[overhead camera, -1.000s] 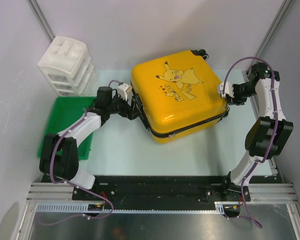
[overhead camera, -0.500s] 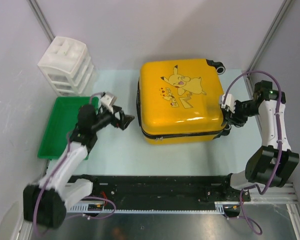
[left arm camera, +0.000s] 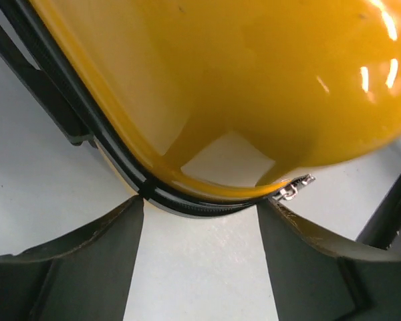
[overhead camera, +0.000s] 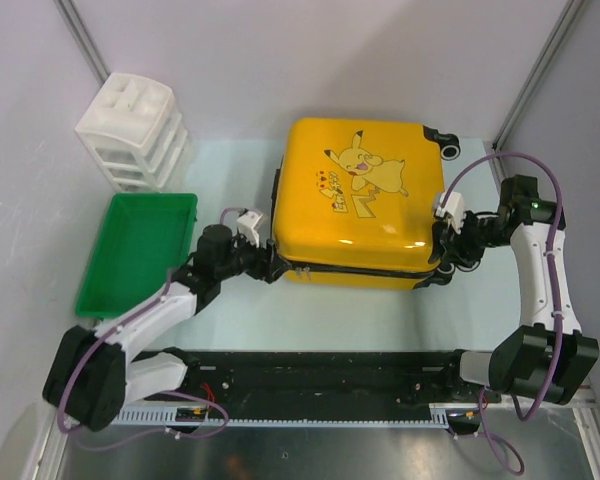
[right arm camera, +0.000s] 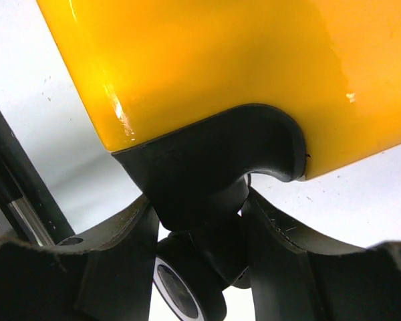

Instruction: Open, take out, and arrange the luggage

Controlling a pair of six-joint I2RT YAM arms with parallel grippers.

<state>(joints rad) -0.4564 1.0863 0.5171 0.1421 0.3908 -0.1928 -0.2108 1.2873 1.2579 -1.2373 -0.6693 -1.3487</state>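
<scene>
The yellow Pikachu luggage (overhead camera: 365, 200) lies flat and zipped shut on the table, print side up. My left gripper (overhead camera: 272, 268) is at its front left corner, open and empty. In the left wrist view the left gripper (left arm camera: 200, 227) faces the luggage's rounded yellow corner (left arm camera: 254, 80) and black zipper trim (left arm camera: 187, 200). A metal zipper pull (left arm camera: 293, 189) hangs just beyond the right finger. My right gripper (overhead camera: 446, 256) is at the front right corner. In the right wrist view the right gripper (right arm camera: 197, 227) is closed around the stem of a black wheel (right arm camera: 187, 287) under the yellow shell (right arm camera: 254, 67).
A green plastic tray (overhead camera: 135, 250) sits at the left, beside my left arm. A white drawer unit (overhead camera: 130, 125) stands at the back left. Another luggage wheel (overhead camera: 448, 146) sticks out at the back right. Frame posts and walls close the sides.
The luggage has turned clockwise and now lies square to the table. My left gripper pulled away, then returned to the front left corner. My right gripper moved nearer with the wheel corner.
</scene>
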